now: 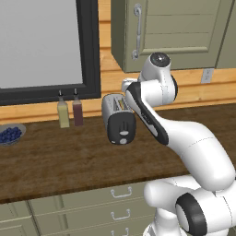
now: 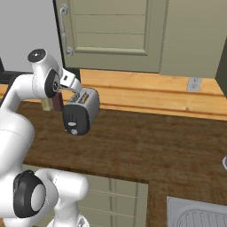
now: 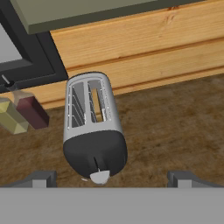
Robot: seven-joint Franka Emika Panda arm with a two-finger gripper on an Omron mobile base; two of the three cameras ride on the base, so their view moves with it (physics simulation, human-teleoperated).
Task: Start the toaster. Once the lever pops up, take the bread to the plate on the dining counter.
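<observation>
The silver toaster stands on the wall counter with its black end panel facing me. The bread, a tan slice, sits down in one of its slots, and only its top edge shows. A pale lever sticks out low on the black panel. My gripper hovers above the toaster's near end. It is open, with one fingertip on each side of the panel and nothing between them. The hand hangs just over the toaster. The plate and the dining counter are out of view.
Two bottles, yellow and dark red, stand left of the toaster. A bowl of blueberries sits at the far left. A dark-framed window and green cabinets hang above. A sink lies at the lower right.
</observation>
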